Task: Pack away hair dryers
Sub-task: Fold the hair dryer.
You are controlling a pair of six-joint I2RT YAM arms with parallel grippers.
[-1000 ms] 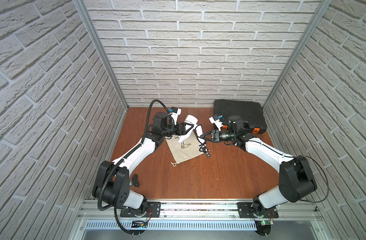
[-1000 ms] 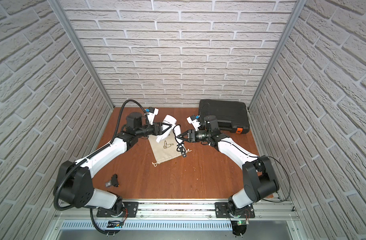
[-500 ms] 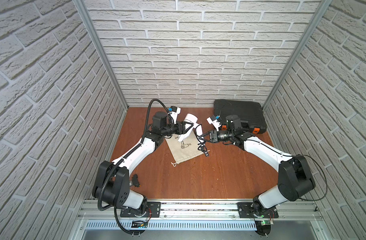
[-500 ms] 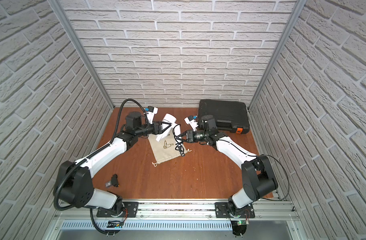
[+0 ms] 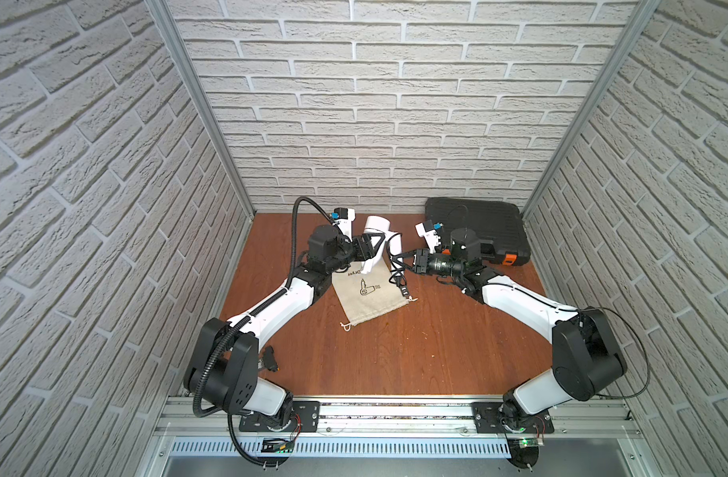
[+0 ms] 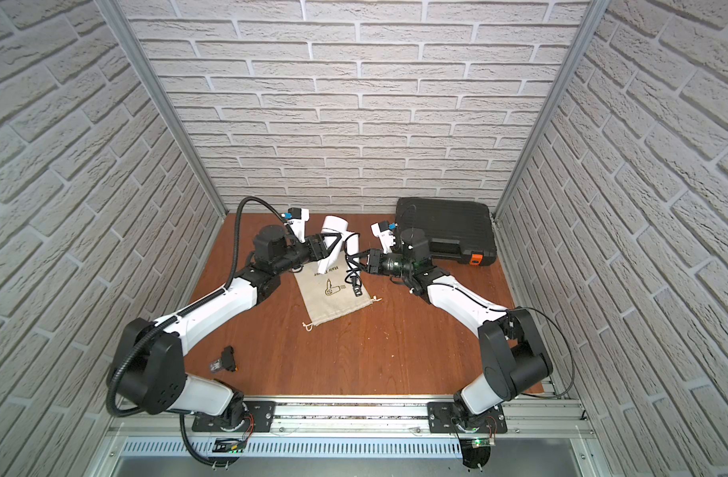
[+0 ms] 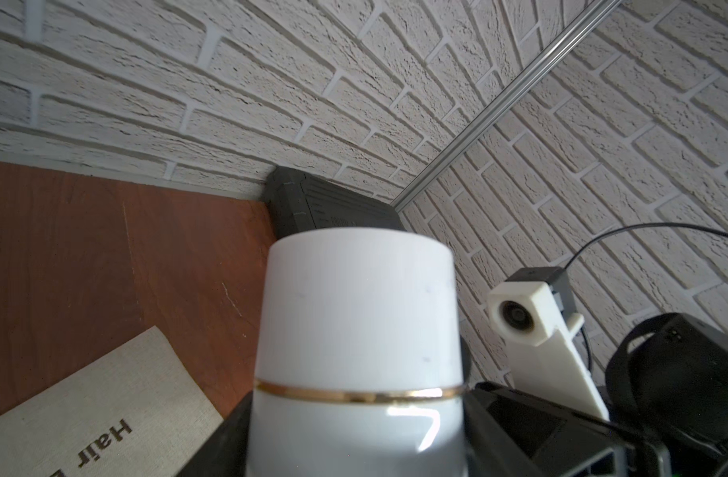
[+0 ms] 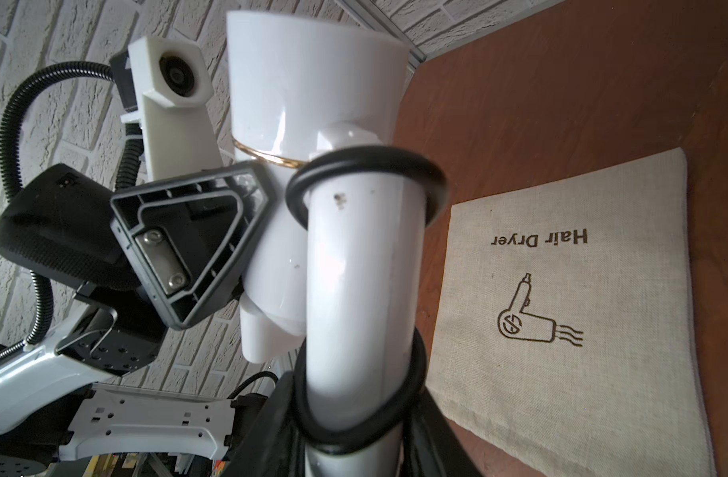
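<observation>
The white hair dryer (image 5: pixel 377 229) (image 6: pixel 335 225) is held up in the air over the back of the table, above a beige cloth bag (image 5: pixel 370 295) (image 6: pixel 333 295) printed "Hair Dryer". My left gripper (image 5: pixel 374 249) (image 6: pixel 328 244) (image 7: pixel 356 433) is shut on its barrel (image 7: pixel 358 322). My right gripper (image 5: pixel 404 264) (image 6: pixel 357 264) (image 8: pixel 354 433) is shut on its handle (image 8: pixel 362 268), over the black cord (image 8: pixel 366 173) looped round it. The cord's plug (image 5: pixel 404 291) hangs in the air above the bag.
A shut black carry case (image 5: pixel 473 225) (image 6: pixel 444 229) (image 7: pixel 329 206) lies at the back right against the brick wall. A small black part (image 5: pixel 270 360) (image 6: pixel 226 360) sits on the wooden table by the left arm's base. Brick walls close three sides.
My right gripper's jaws have narrowed onto the dryer's handle. The left arm and the dryer have moved a little up and toward the back.
</observation>
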